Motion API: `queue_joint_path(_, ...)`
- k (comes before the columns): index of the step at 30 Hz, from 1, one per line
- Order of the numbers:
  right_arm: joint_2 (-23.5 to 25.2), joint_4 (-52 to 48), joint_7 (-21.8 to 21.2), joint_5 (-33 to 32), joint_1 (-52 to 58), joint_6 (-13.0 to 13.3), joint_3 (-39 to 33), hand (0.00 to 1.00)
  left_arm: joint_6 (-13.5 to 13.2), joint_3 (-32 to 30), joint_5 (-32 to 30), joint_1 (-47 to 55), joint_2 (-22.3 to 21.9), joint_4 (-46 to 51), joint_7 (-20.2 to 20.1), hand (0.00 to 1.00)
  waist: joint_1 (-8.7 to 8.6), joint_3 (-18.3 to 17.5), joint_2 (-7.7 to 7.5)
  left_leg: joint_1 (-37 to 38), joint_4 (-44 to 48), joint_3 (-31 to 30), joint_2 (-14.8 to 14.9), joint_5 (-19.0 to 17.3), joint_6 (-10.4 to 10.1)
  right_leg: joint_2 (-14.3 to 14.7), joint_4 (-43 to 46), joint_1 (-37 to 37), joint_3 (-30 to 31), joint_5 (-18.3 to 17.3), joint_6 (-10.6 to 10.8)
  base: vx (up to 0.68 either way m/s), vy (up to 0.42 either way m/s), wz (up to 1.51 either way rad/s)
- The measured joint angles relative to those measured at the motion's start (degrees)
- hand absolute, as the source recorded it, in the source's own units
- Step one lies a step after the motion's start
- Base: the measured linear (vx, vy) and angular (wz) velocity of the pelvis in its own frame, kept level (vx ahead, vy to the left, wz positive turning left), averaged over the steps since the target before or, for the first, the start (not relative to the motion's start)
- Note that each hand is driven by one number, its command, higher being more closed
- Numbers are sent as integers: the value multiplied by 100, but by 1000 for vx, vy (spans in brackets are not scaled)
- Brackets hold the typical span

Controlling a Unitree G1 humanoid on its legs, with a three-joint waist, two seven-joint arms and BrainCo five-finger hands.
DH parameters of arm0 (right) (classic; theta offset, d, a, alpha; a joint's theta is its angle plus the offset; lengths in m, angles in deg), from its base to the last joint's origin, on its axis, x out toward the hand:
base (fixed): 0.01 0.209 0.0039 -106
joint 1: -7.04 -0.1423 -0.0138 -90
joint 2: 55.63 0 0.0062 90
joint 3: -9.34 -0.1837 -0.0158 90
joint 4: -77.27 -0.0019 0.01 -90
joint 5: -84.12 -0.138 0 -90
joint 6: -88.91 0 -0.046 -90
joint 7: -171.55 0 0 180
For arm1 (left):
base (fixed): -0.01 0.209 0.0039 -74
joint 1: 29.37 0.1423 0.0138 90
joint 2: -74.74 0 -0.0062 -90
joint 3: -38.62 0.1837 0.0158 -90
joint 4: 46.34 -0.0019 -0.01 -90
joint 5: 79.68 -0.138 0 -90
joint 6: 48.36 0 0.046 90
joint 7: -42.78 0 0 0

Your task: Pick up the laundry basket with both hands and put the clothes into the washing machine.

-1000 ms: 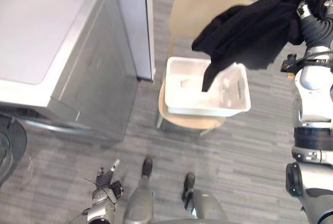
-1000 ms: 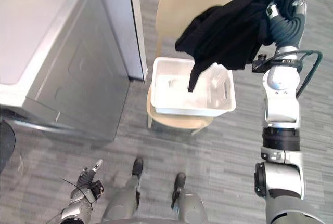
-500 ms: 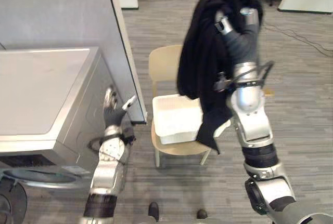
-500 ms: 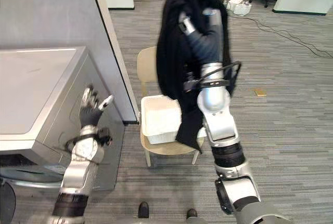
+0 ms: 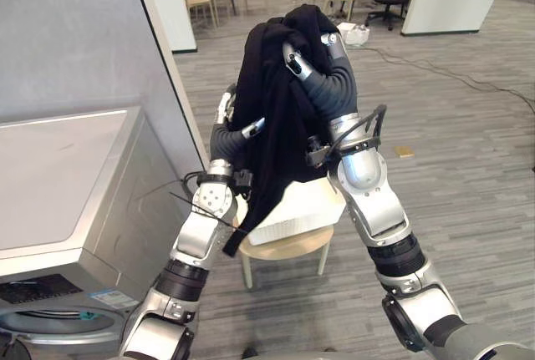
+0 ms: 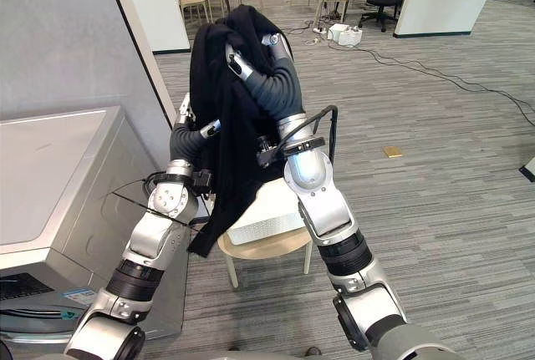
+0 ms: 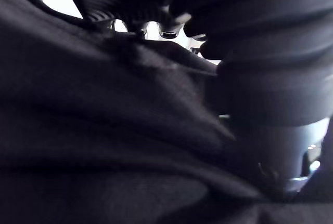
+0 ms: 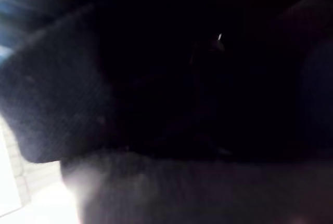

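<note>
Both raised: left hand (image 5: pixel 226 118) & right hand (image 5: pixel 294 58) in black garment (image 5: pixel 272 101); fingers hidden, can't tell grip.

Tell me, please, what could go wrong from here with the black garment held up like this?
1. The black garment hangs from the right hand, so it may cling there instead of dropping.
2. Its tail hangs past the left hand down beside the white basket on the chair; swinging toward the washing machine could snag it and drag the basket off.
</note>
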Motion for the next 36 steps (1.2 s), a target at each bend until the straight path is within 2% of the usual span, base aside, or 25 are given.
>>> queue_joint_path(9, -153, -1, -126, -234, 1, 24, 267, 100, 10, 493, 336, -740, 252, -524, -323, 0, -116, -79, 67, -22, -29, -40, -7, 0, 0, -6, -124, 63, -36, 37, 16, -3, -2, 2)
queue_joint_path(12, -239, -2, -124, -281, 1, 38, 299, 100, 9, 851, 402, -1121, 444, -780, -384, 0, -127, -82, 70, -26, -28, -43, -9, 7, 11, -6, -158, 74, -38, 47, 20, 0, 0, 0)
queue_joint_path(20, -631, -19, -114, -497, -2, 62, 308, 100, 25, 1940, 840, -2181, 983, -1622, -853, 0, -181, -100, 67, -106, 10, -114, 0, 25, 32, 5, -269, 84, -78, 159, 14, 10, -6, 4)
queue_joint_path(21, -645, -19, -112, -500, -4, 63, 307, 100, 25, 1999, 848, -2229, 1026, -1627, -875, 100, -187, -100, 67, -106, 10, -114, 1, 24, 32, 6, -269, 84, -77, 159, 14, 0, 0, 0)
queue_joint_path(27, -680, -18, -107, -502, -120, 69, 330, 100, 21, 2428, 1117, -2678, 1312, -1822, -1109, 100, -292, -101, 61, -105, 10, -114, 0, 24, 31, 7, -269, 81, -70, 159, 13, 0, 0, 0)
queue_joint_path(36, -694, -17, -98, -485, -206, 69, 454, 100, 9, 2443, 1258, -2693, 1289, -1823, -1099, 100, -321, -100, 27, -104, 10, -104, 7, 23, 31, 13, -269, 70, -53, 161, 10, 0, 0, 0)
